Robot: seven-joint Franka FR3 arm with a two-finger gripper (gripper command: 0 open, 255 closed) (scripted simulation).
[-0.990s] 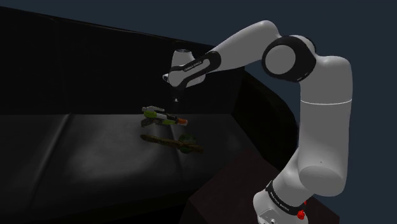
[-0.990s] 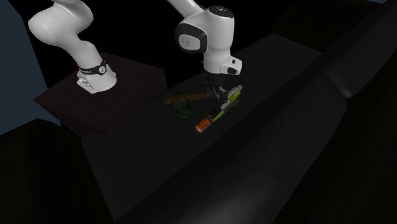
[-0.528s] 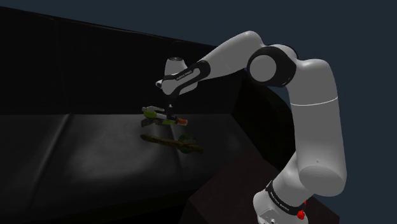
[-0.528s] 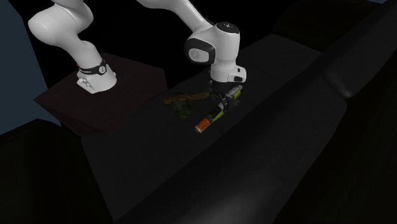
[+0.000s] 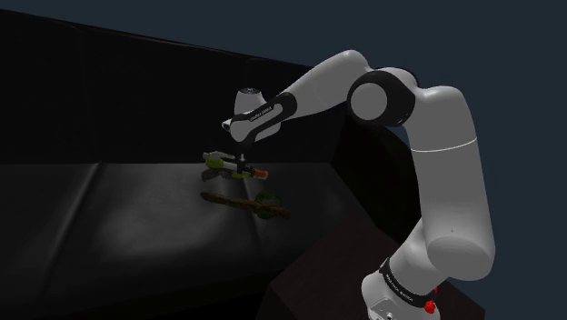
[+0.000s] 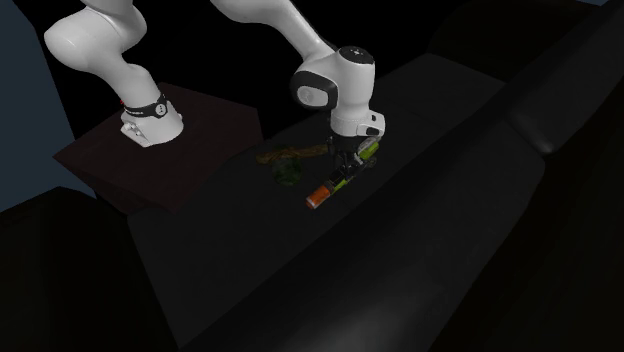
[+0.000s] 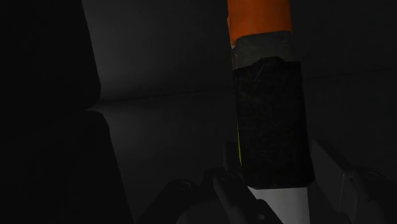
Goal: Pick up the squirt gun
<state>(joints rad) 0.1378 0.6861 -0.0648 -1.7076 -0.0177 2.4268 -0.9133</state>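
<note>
The squirt gun [image 5: 218,162] is green and dark with an orange tip and lies on a dark sofa seat [image 5: 136,218]. In the second exterior view the squirt gun [image 6: 328,187] points its orange end toward the armrest near the stand. My gripper [image 5: 241,165] has come straight down onto its middle, and the gripper [image 6: 341,166] hides part of the body. In the wrist view the gun's dark barrel and orange tip [image 7: 266,95] run out from between my fingers, and the gripper [image 7: 286,197] is shut on it.
A brownish-green twig-like object [image 5: 247,202] lies just beside the gun on the stand's side, also seen as the twig-like object [image 6: 285,160]. The sofa's backrest [image 5: 136,109] rises behind, an armrest [image 5: 363,173] stands near the stand [image 6: 160,150].
The hand came down from above the gun onto its middle. The fingers, wide apart before, have closed on the gun. The gun has not moved.
</note>
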